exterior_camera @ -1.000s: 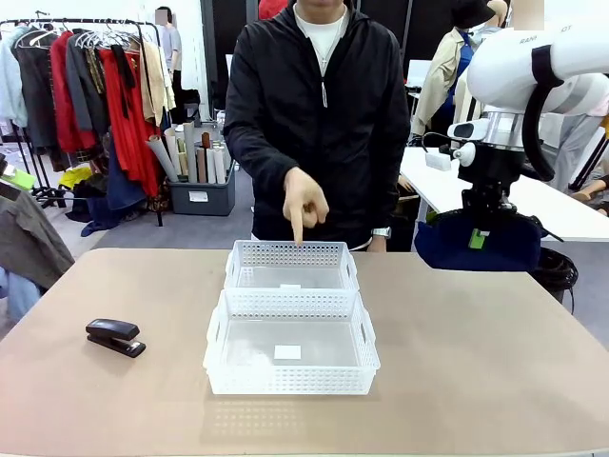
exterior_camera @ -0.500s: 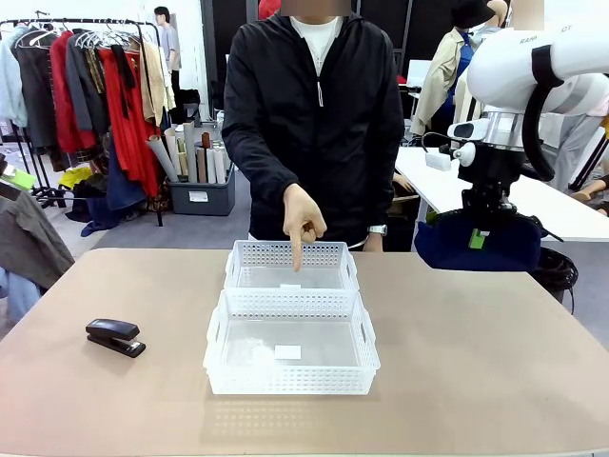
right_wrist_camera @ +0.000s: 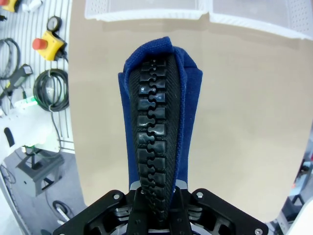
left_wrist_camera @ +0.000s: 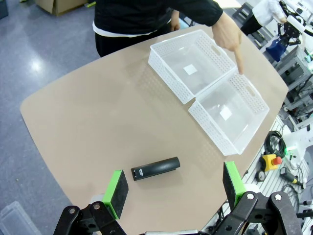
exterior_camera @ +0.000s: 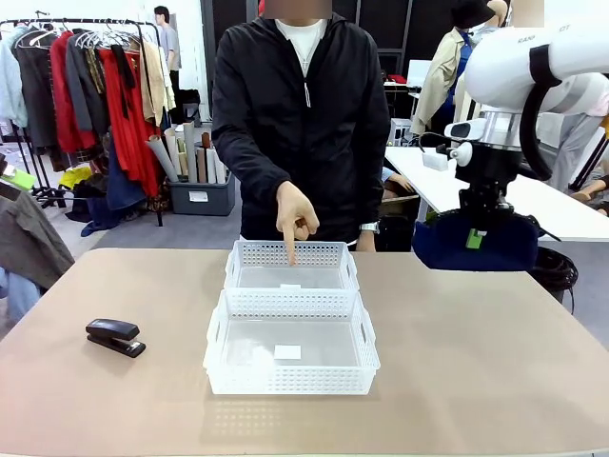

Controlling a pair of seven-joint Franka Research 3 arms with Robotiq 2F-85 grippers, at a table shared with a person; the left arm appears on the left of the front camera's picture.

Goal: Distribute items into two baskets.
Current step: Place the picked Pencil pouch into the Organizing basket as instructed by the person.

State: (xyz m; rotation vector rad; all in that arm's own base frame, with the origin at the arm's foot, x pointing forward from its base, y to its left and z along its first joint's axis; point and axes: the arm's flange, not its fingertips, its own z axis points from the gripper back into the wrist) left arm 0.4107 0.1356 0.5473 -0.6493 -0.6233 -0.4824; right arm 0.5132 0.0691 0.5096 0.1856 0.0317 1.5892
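Over at the lower left of the front view, the black stapler [exterior_camera: 115,337] lies flat on the tan table [exterior_camera: 476,362], well apart from everything else. From the left wrist camera, the left gripper [left_wrist_camera: 174,186] hangs above that stapler with its jaws spread wide. Its green pads [left_wrist_camera: 116,193] stand at either side of the lower frame with nothing between them, and the stapler sits just above the gap in that picture. In the middle of the front view the two white lattice baskets stand one behind the other with their long walls touching. The near basket [exterior_camera: 290,381] is towards the bottom of the frame and the far basket [exterior_camera: 290,253] is just behind it; both hold only a small white label on the floor. Above the far basket, the person's hand [exterior_camera: 295,214] reaches down from a black sleeve. The index finger points straight down and its tip is level with that basket's far wall. At the right of the frame, well above the table, the right gripper [exterior_camera: 473,238] points downward with its jaws pressed together on the navy blue pouch [exterior_camera: 476,249], which hangs broadside under it. In the right wrist view the pouch's black zipper [right_wrist_camera: 151,132] runs up the middle of the frame, away from the clamped fingers, with the baskets' edges along the top.
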